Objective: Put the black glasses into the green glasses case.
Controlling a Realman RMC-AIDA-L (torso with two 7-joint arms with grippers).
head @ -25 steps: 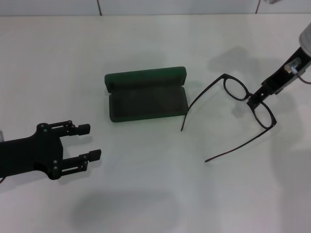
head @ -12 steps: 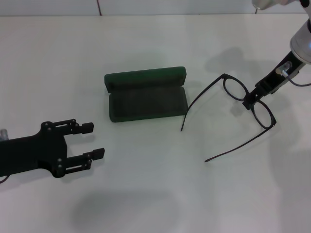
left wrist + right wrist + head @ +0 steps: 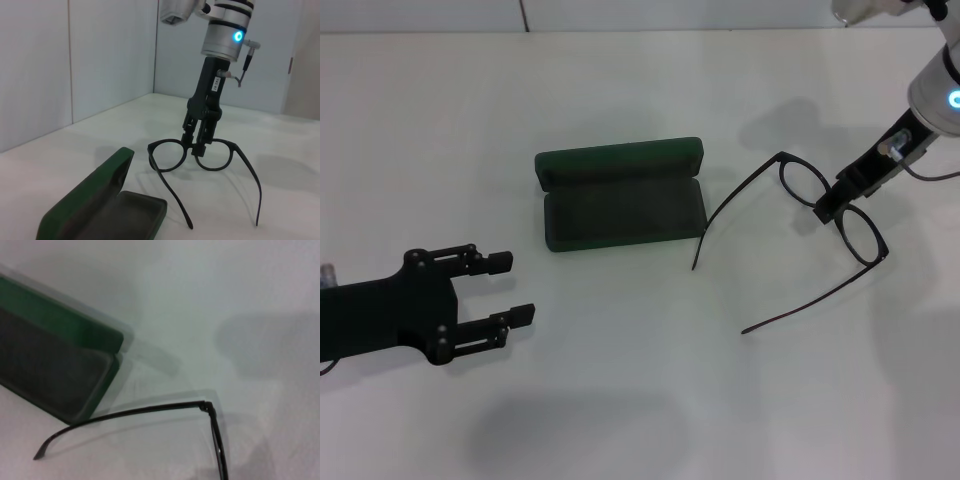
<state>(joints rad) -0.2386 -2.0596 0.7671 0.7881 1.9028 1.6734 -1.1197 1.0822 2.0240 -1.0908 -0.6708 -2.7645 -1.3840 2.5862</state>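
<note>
Black frames first: the black glasses (image 3: 817, 215) sit on the white table (image 3: 650, 400), temples unfolded and splayed toward us, well to the right of the green glasses case (image 3: 623, 193), one temple tip ending just beside the case's right end. Our right gripper (image 3: 827, 206) is pinched on the bridge btwn the two lenses (the left wrist view shows its fingers (image 3: 201, 131) closed narrow around it, lenses standing upright, both temple tips apparently on the table). Vs. a second ago the right arm's upper part has swung up and back while the tip crept slightly toward the case; the specs themselves have barely shifted, so we read this as grasp secured and lift just starting, not yet a carry. Case lies open, lid hinged back away from us, dark lining exposed, nothing inside. Room: bare tabletop btwn glasses and case, so the path looks free, but the long open temples could snag the case's near wall or right end on approach; they prob. won't fit unfolded. Table's far edge is behind the case, w/ wall beyond. Our left gripper (image 3: 503, 291) hovers parked low-left, fingers spread wide, holding nothing, well clear of the case.
</note>
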